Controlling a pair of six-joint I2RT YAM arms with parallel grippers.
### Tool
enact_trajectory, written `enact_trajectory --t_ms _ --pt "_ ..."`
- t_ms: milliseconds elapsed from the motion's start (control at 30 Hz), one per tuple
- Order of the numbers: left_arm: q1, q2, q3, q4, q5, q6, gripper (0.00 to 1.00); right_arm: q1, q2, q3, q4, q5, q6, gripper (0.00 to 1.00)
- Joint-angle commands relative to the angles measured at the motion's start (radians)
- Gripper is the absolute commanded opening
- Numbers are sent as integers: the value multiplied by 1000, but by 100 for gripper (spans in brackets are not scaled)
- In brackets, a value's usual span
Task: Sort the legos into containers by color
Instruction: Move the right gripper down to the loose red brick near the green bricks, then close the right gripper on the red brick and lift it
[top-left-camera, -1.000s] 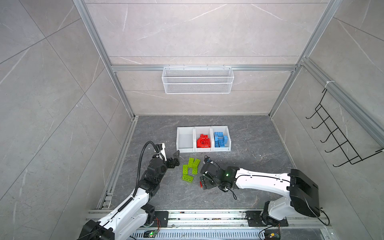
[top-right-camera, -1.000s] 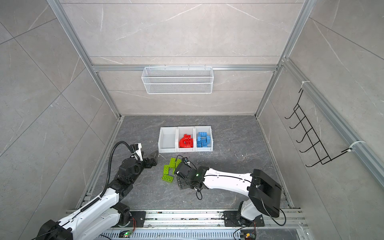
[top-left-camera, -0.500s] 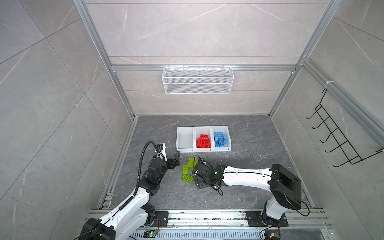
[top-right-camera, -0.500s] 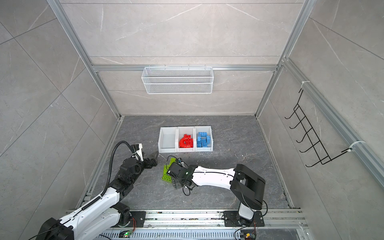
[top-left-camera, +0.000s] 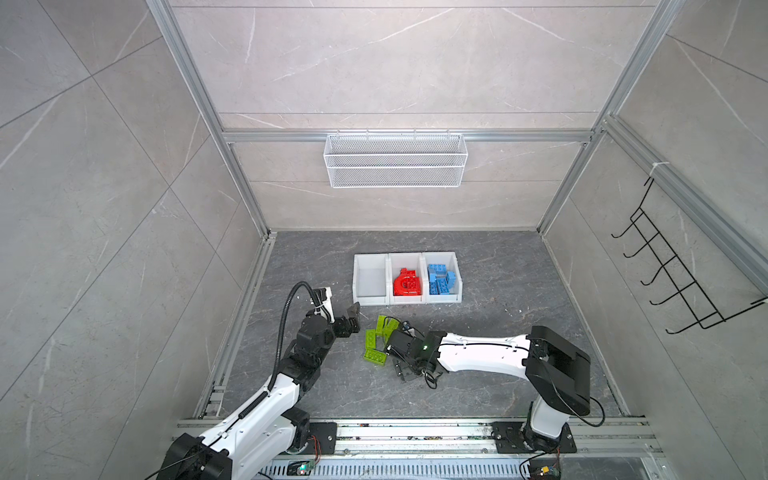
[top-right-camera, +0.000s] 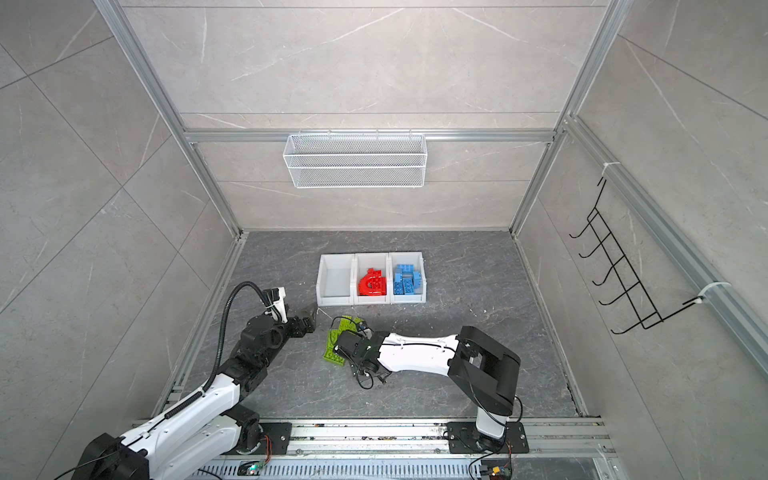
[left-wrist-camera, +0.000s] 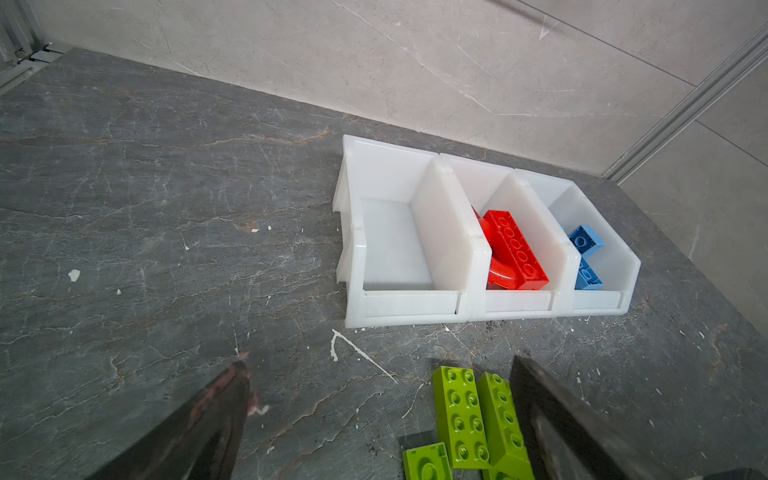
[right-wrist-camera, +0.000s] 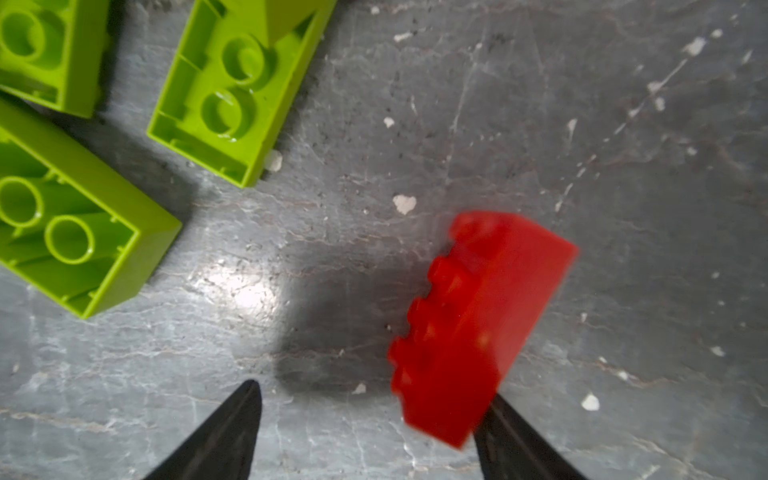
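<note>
Grey stone-patterned floor (top-left-camera: 498, 291), boxed in by tiled walls on an aluminium frame; a white wire basket (top-left-camera: 395, 162) hung on the back wall and a black hook rack (top-left-camera: 673, 274) on the right wall. Three white bins stood side by side near the middle of the floor: the left bin (top-left-camera: 370, 266) was empty, the middle bin (top-left-camera: 405, 258) held red bricks (top-left-camera: 407, 284), and the right bin (top-left-camera: 457, 276) held blue bricks (top-left-camera: 440, 278). Loose green bricks (top-left-camera: 376, 340) lay on the floor in front of the bins, between the two arms, in both top views. Noted the left gripper (top-left-camera: 353, 318) just left of that cluster, near the front corner of the left bin. Its wrist view showed both fingers (left-wrist-camera: 208, 424) spread wide, floor and green bricks between them and nothing gripped. Noted the right gripper (right-wrist-camera: 374, 395) pointing down at the floor just beside the green cluster. In its wrist view the jaws stood apart. A single red brick (right-wrist-camera: 478, 328), blurred and lying tilted with its studs to one side, touched one finger, while the other finger (right-wrist-camera: 224, 436) was well clear of it, so the brick was not clamped. Three green bricks in that view lay hollow side up. The single red brick was hidden under the arm in both top views.
</note>
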Motion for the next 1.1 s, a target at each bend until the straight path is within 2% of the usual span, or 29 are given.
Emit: enact_trajectory --t_ms 0,267,467,567,867,1067 --pt "8 3 18 37 -5 15 100 6 16 15 -16 40 13 75" --pt "8 10 20 39 -4 14 100 6 -4 2 -23 102 14 72" --pt "8 10 20 38 -2 15 100 -7 40 3 -1 132 -5 71" --pt "9 5 20 37 -3 16 100 -25 58 -7 22 137 -13 64" --pt "9 1 20 36 -4 16 100 -62 46 -53 101 144 -31 52" --pt "8 2 20 37 -4 16 100 -74 31 -78 111 138 -27 38"
